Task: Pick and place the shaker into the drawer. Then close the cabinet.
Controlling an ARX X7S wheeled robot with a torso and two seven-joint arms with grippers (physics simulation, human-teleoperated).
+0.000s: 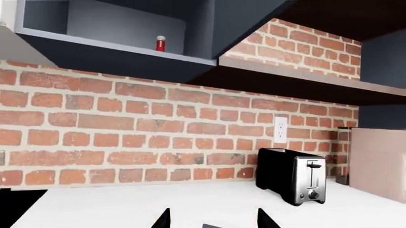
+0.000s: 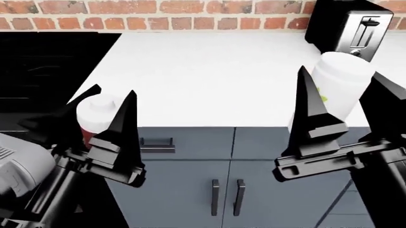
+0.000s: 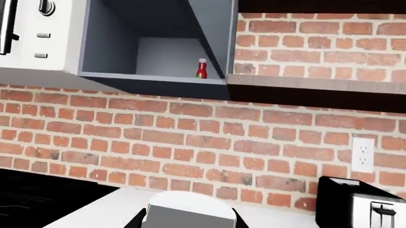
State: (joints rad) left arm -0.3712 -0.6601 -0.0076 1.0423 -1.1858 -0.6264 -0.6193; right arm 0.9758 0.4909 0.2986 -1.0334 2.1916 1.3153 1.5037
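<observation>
The shaker (image 2: 96, 113), white cap over a dark red body, sits between the fingers of my left gripper (image 2: 113, 92), which is shut on it in front of the white countertop's (image 2: 209, 71) left front corner. In the left wrist view only the gripper's (image 1: 214, 211) two fingertips and a grey sliver between them show. My right gripper (image 2: 341, 71) is shut on the large white bottle (image 2: 343, 78), held tilted above the counter's right front; the bottle also fills the right wrist view's jaws (image 3: 190, 211). The blue-grey cabinet (image 2: 190, 180) stands below. A drawer front with a horizontal handle (image 2: 157, 142) shows; no drawer interior is visible.
A black toaster (image 2: 352, 23) stands at the counter's back right by the brick wall. A black stove (image 2: 51, 61) lies left of the counter. Paired doors with vertical handles (image 2: 227, 197) are below. A small red bottle (image 3: 201, 69) stands in an open upper cabinet.
</observation>
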